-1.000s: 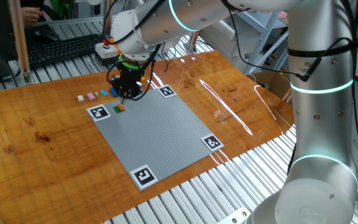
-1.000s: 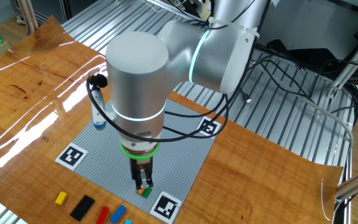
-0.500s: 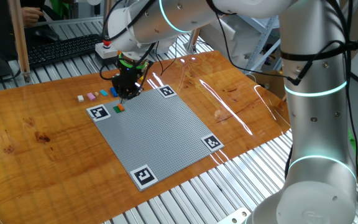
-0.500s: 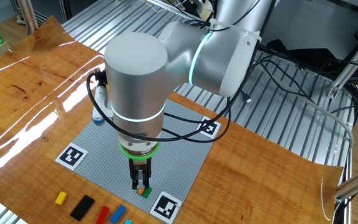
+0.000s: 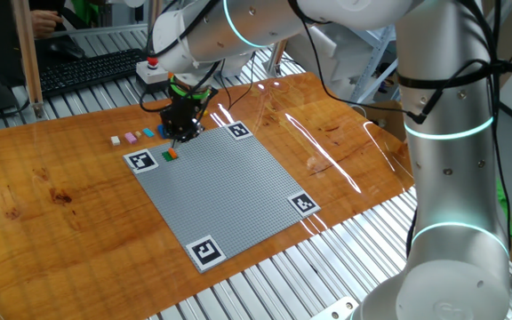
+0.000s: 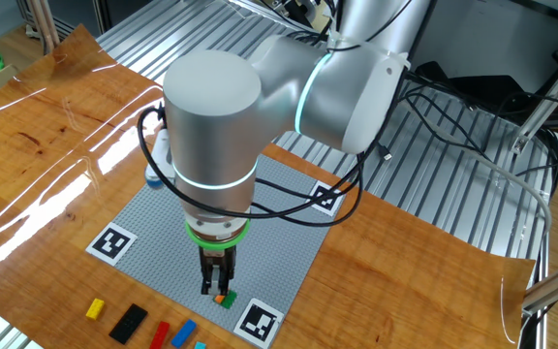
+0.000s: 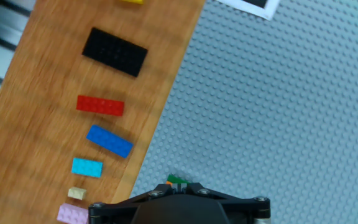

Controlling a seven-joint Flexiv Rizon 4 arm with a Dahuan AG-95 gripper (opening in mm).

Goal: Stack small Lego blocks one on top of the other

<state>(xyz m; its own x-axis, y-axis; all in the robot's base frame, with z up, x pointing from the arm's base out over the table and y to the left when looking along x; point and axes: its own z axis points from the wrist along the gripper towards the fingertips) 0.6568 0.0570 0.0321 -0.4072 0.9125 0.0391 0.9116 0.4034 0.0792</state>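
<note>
Since a moment ago the hand has twisted a little on the spot, and the arm's big elbow has swung a bit to the side. The gripper (image 6: 217, 288) points straight down. Its two fingers are pressed tight together, with nothing seen between them. The tips sit right at a tiny orange block (image 6: 227, 296) that lies on top of a green block (image 6: 221, 301). This little pile stands on the grey baseplate (image 6: 279, 242), close to its edge and near one black-and-white marker (image 6: 261, 319). In the hand view, only a bit of green and orange peeks out above the dark gripper body.

Just off the plate, more small blocks lie in a row on the wooden table (image 7: 48, 81). They are well apart from the gripper. There is a black block (image 7: 114, 51), then a red block (image 7: 100, 105), a blue block (image 7: 109, 140), a light blue block (image 7: 87, 167), a small tan block (image 7: 76, 193) and a pink block (image 7: 72, 213). A yellow block (image 6: 95, 308) lies at the far end of the row.

A red button (image 5: 155, 62) sits on a box behind the arm.
</note>
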